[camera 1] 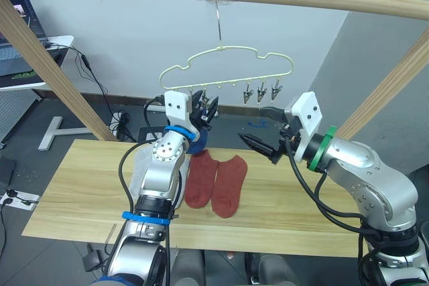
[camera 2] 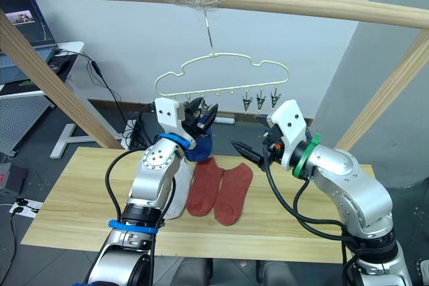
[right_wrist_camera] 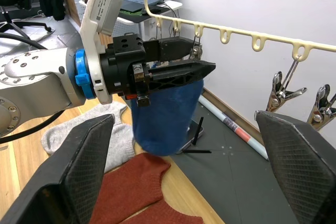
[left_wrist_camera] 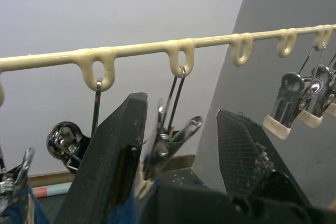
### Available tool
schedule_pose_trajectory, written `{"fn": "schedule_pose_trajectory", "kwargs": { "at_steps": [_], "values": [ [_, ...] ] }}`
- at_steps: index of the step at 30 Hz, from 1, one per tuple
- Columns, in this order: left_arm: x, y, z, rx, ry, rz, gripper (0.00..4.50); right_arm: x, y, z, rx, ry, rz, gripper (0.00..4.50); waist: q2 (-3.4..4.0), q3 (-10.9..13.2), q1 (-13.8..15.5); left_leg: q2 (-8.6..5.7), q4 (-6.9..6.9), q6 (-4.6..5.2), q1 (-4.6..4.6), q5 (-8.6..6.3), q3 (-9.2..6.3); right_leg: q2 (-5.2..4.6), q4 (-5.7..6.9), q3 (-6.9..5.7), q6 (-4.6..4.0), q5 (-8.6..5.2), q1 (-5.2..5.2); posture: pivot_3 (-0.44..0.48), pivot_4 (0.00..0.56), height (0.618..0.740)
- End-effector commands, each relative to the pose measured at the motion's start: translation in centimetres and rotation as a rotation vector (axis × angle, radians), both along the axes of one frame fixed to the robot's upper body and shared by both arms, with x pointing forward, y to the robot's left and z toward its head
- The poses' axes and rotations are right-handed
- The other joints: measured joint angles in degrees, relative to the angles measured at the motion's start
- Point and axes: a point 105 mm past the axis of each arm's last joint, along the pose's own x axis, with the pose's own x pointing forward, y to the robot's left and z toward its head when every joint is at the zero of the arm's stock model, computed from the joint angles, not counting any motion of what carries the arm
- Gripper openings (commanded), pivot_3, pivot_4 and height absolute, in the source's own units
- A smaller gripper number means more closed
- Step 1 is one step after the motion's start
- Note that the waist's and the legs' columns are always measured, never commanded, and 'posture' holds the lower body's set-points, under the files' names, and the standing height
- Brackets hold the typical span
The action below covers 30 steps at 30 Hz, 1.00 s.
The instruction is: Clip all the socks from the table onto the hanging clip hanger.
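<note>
Left gripper [camera 1: 205,110] raised to clip hanger [camera 1: 228,72], fingers parted around a silver clip [left_wrist_camera: 167,142]; blue sock [right_wrist_camera: 164,109] hangs at that clip below the fingers. Right gripper [camera 1: 263,135] wide open, empty, beside hanger. Two rust red socks [camera 1: 216,182] flat on table [camera 1: 80,192], grey sock [right_wrist_camera: 92,136] alongside.

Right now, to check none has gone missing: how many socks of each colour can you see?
Rust red fabric ankle socks: 2
Blue fabric ankle sock: 1
Light grey fabric ankle sock: 1 seen, partly hidden, so possibly more
Total seen: 4
</note>
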Motion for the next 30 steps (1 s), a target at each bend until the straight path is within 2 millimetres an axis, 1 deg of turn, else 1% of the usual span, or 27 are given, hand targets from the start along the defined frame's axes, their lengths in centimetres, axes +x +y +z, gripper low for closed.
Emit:
{"fn": "schedule_pose_trajectory", "kwargs": {
  "at_steps": [1, 7, 8, 9, 11, 13, 15, 18, 23, 25, 26, 27, 30],
  "values": [
    [-0.1, -0.6, 1.6, -0.001, -0.065, -0.012, 2.42, -0.4, -0.2, 1.3, 0.02, -0.056, 0.002, 4.5, 0.0, 0.0, 0.0, 0.0, 0.0, 0.0, 0.0, 0.0, 0.0, 0.0, 0.0, 0.0, 0.0, 0.0, 0.0, 0.111, 0.169, 0.74],
    [0.0, -0.5, 1.6, -0.011, -0.058, -0.008, 2.42, -0.4, -0.2, 1.3, 0.02, -0.056, 0.002, 4.5, 0.0, 0.0, 0.0, 0.0, 0.0, 0.0, 0.0, 0.0, 0.0, 0.0, 0.0, 0.0, 0.0, 0.0, 0.0, 0.111, 0.166, 0.74],
    [0.0, -0.5, 1.6, -0.018, -0.055, -0.006, 2.04, -0.4, -0.2, 1.3, 0.019, -0.056, 0.003, 4.5, 0.0, 0.0, 0.0, 0.0, 0.0, 0.0, 0.0, 0.0, 0.0, 0.0, 0.0, 0.01, 0.0, 0.0, 0.0, 0.111, 0.166, 0.74],
    [0.0, -0.4, 1.6, -0.021, -0.053, -0.006, 1.91, -0.4, -0.2, 1.3, 0.02, -0.057, 0.003, 4.5, 0.0, 0.0, 0.0, 0.0, 0.0, 0.0, 0.0, 0.0, 0.0, 0.0, 0.01, 0.0, 0.0, 0.0, 0.0, 0.111, 0.166, 0.74],
    [0.1, -0.5, 1.6, -0.026, -0.052, -0.008, 1.24, -0.4, -0.2, 1.3, 0.02, -0.057, 0.003, 4.5, 0.0, 0.0, 0.0, 0.0, 0.0, 0.0, 0.0, 0.0, 0.0, 0.0, 0.01, 0.0, 0.0, 0.0, 0.0, 0.111, 0.161, 0.74],
    [0.1, -0.6, 1.6, -0.028, -0.052, -0.011, 0.73, -0.4, -0.2, 1.3, 0.02, -0.057, 0.003, 4.5, 0.0, 0.0, 0.0, 0.0, 0.0, 0.0, 0.0, 0.0, 0.0, 0.0, 0.01, 0.0, 0.0, 0.0, 0.0, 0.111, 0.161, 0.74],
    [0.1, -0.6, 1.7, -0.032, -0.053, -0.013, 0.37, -0.4, -0.2, 1.3, 0.021, -0.057, 0.002, 4.5, 0.0, 0.0, 0.0, 0.0, 0.01, 0.0, 0.0, 0.0, 0.0, 0.0, 0.02, 0.0, 0.0, 0.0, 0.0, 0.113, 0.159, 0.74],
    [0.0, -0.6, 1.7, -0.036, -0.049, -0.015, 0.01, -0.4, -0.2, 1.3, 0.022, -0.056, 0.003, 4.5, 0.0, 0.0, 0.0, -0.01, 0.01, 0.01, 0.01, 0.01, 0.0, 0.0, 0.04, 0.01, 0.0, 0.0, 0.0, 0.113, 0.159, 0.74],
    [-0.1, -0.6, 1.3, -0.038, -0.025, -0.023, 0.01, -0.5, -0.1, 1.2, 0.025, -0.053, 0.005, 4.5, -0.01, 0.0, 0.0, -0.01, 0.01, 0.01, 0.01, 0.01, 0.0, 0.0, 0.05, 0.0, 0.0, 0.0, 0.0, 0.118, 0.161, 0.74],
    [-0.1, -0.6, 1.1, -0.07, -0.001, -0.038, 0.01, -0.3, 0.1, 0.9, 0.029, -0.043, 0.0, 4.5, -0.01, 0.0, 0.0, -0.01, 0.02, 0.02, 0.01, 0.02, 0.0, 0.0, 0.06, 0.0, 0.0, 0.0, 0.0, 0.118, 0.161, 0.74],
    [-0.1, -0.7, 1.1, -0.092, 0.01, -0.049, 0.01, -0.2, 0.1, 0.6, 0.027, -0.031, -0.006, 4.5, -0.01, 0.0, 0.0, -0.01, 0.02, 0.02, 0.02, 0.02, 0.0, 0.0, 0.08, 0.0, 0.0, 0.0, 0.0, 0.118, 0.161, 0.74],
    [-0.1, -0.7, 1.1, -0.122, 0.027, -0.063, 0.01, 0.1, 0.1, -0.3, 0.01, -0.001, -0.023, 4.5, -0.01, 0.0, 0.0, -0.01, 0.02, 0.02, 0.02, 0.02, 0.0, 0.0, 0.1, 0.0, 0.0, 0.0, 0.0, 0.117, 0.165, 0.74],
    [-0.3, -0.4, 1.1, -0.247, 0.109, -0.128, 0.01, 1.4, 0.0, -4.6, -0.059, 0.109, -0.124, 4.5, -0.07, -0.1, -0.1, -0.01, 0.03, 0.03, 0.04, 0.03, 0.0, 0.0, 0.14, 0.0, 0.0, 0.0, 0.0, 0.119, 0.166, 0.74]
  ]
}}
